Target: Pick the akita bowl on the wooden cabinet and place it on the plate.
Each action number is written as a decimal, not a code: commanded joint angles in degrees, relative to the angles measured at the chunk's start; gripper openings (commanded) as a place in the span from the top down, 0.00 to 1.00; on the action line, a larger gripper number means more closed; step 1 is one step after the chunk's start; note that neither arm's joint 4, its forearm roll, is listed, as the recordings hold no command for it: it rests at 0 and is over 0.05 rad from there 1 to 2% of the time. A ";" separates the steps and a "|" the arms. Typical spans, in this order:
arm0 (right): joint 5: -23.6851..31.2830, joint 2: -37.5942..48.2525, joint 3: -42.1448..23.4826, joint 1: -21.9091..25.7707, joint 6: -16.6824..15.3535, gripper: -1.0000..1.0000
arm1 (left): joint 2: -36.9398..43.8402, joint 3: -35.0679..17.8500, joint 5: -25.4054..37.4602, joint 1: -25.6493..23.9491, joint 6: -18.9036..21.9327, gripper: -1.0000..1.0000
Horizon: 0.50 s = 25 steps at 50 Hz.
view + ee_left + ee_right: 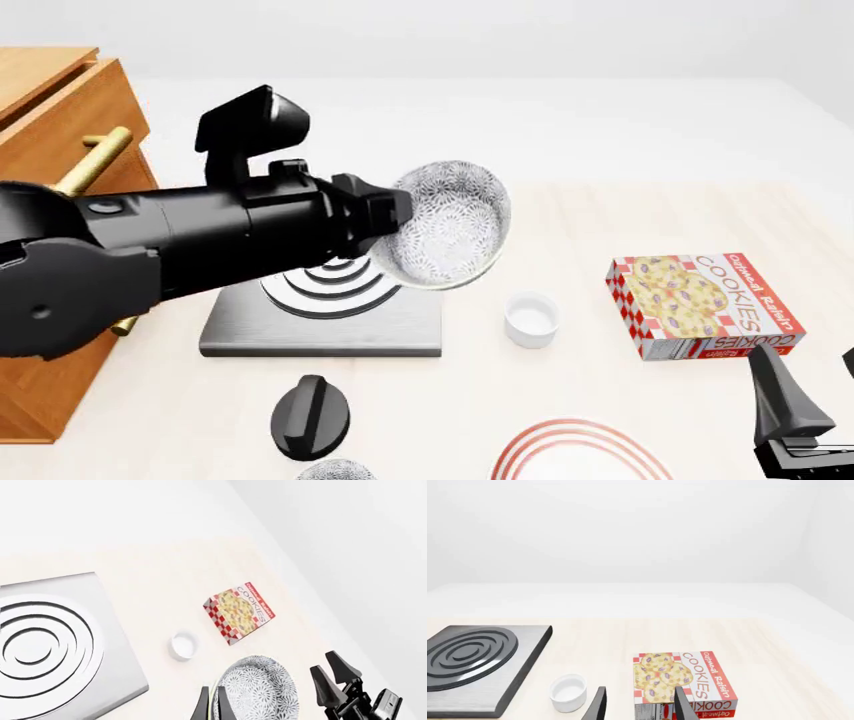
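Left arm (147,250) fills the left side of the front view, big and black, and its fingers (212,706) are clamped on the rim of the bowl (451,225). So the bowl is already off the cabinet (54,120) and up in the air, tipped on its side with the cream inside facing outward, hanging roughly over the stove (320,310).

The plate (581,450) sits at the near edge of the desk, only its red rings peeking into the front view, with a black knob (310,415) just beside it and the white cup (530,318) further back. The cookie box (703,305) is off to the right.

For the carry, the arm probably wants to come back toward the near edge and rotate the wrist so the bowl is level before going down, otherwise it lands on its side and rolls. Keep it high enough to pass over the cup. Lower onto the middle of the rings, then let go.

Right fingers (639,705) are spread apart and holding nothing, parked near the box; best left there.
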 commanded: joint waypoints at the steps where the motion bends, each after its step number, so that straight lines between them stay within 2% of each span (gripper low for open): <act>1: 0.00 0.00 0.00 0.00 -0.01 0.00 | 1.21 1.01 -1.46 -2.01 -0.22 1.00; 9: 0.00 0.00 0.00 0.00 0.00 0.00 | 3.35 3.59 -4.61 -3.87 -1.58 1.00; 25: -0.01 0.00 0.00 0.00 0.00 0.00 | 6.73 4.69 -6.80 -7.63 -2.07 1.00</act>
